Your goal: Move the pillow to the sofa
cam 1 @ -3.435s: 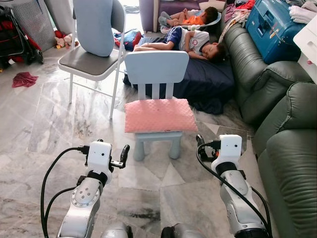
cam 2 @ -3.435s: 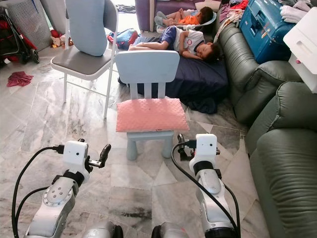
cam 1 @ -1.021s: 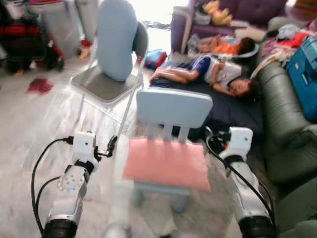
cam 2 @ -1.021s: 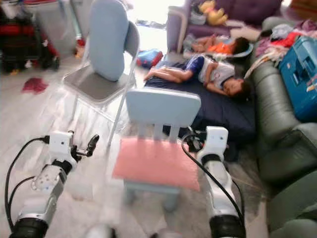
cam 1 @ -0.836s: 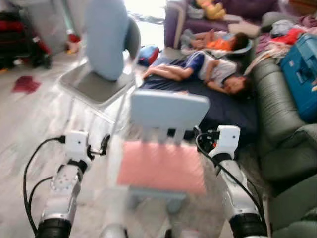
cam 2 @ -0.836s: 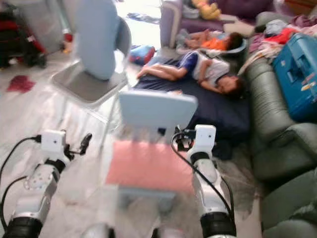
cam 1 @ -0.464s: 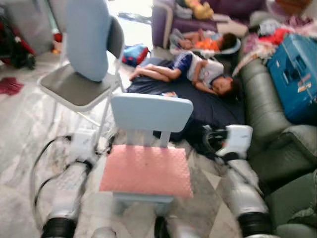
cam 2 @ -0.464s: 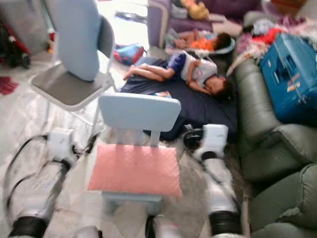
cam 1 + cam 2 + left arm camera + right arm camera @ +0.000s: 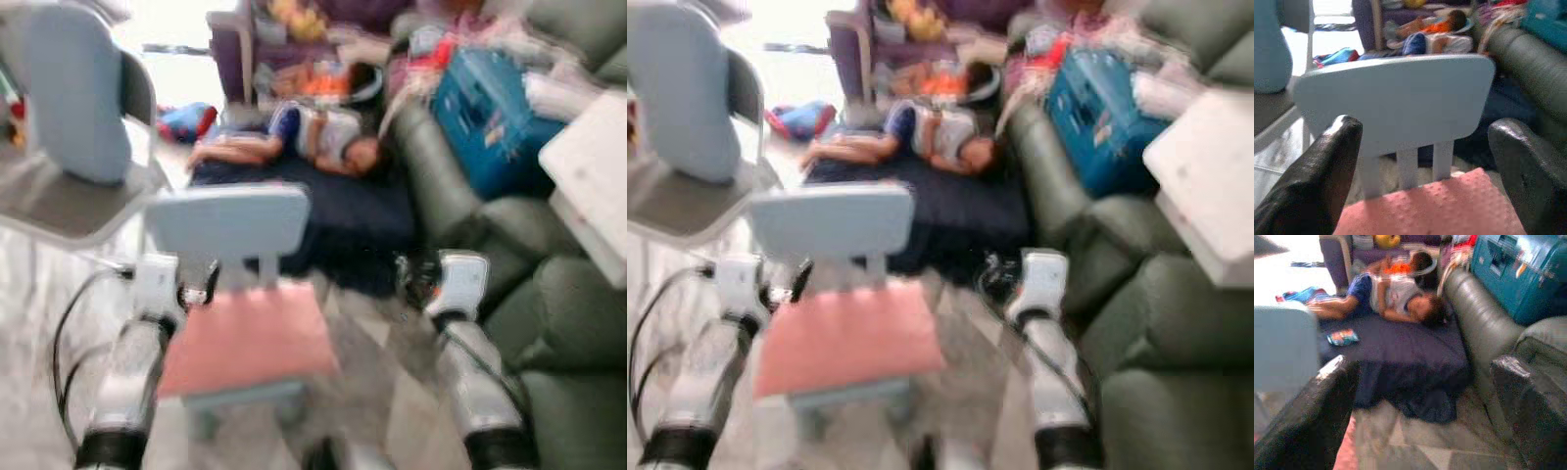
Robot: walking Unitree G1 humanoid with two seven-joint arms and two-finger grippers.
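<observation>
Head views blurred. Far left: folding chair (image 9: 69,196) with blue cushion (image 9: 64,93) propped on it. Your left gripper (image 9: 1425,161) spread wide, empty, at left edge of pink pillow (image 9: 245,338). Pillow lies flat on seat of small blue chair (image 9: 227,223). Your right gripper (image 9: 1425,396) likewise spread, empty, right of chair, over floor. Beyond: person (image 9: 1396,296) asleep on dark mattress (image 9: 1400,347). Far right: green sofa (image 9: 549,323), blue suitcase (image 9: 485,108) on it.

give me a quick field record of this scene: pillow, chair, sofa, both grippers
pillow: pink pillow lying flat on the chair seat
chair: small light-blue chair, in front of the robot
sofa: dark green sofa, on the robot's right
left gripper: left gripper, jaws open, at the pillow's edge, nothing held
right gripper: right gripper, jaws open, nothing held
image: head views blurred
</observation>
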